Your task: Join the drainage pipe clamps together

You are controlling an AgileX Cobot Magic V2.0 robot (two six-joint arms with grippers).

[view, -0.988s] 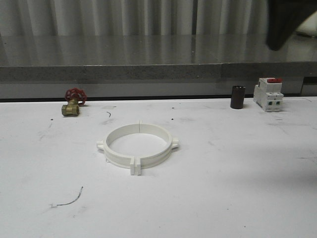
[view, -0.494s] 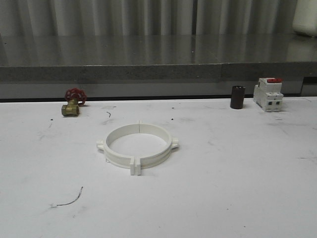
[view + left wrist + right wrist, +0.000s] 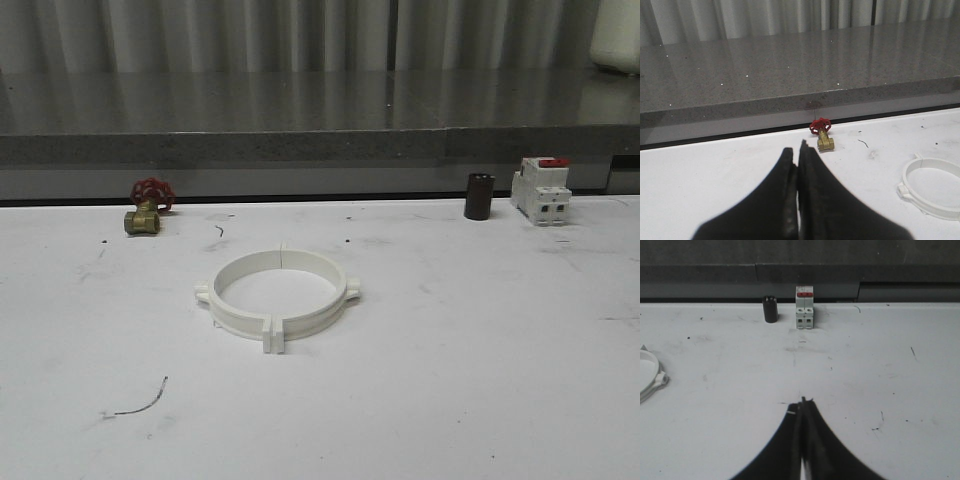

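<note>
The two white drainage pipe clamps [image 3: 277, 296] lie joined as one ring in the middle of the white table, end tabs meeting at front and back, a lug on each side. Part of the ring [image 3: 932, 189] appears in the left wrist view and its edge [image 3: 651, 376] in the right wrist view. My left gripper [image 3: 796, 151] is shut with nothing between its fingers, well away from the ring. My right gripper [image 3: 801, 402] is shut and empty too, hanging over bare table.
A brass valve with a red handwheel [image 3: 147, 206] sits at the back left. A dark cylinder [image 3: 479, 196] and a white switch with a red top [image 3: 541, 189] stand at the back right. A grey stone ledge [image 3: 300, 145] runs behind the table.
A dark arm seen at the top right of the front view one second ago has gone out of that view. The ring has not moved.
</note>
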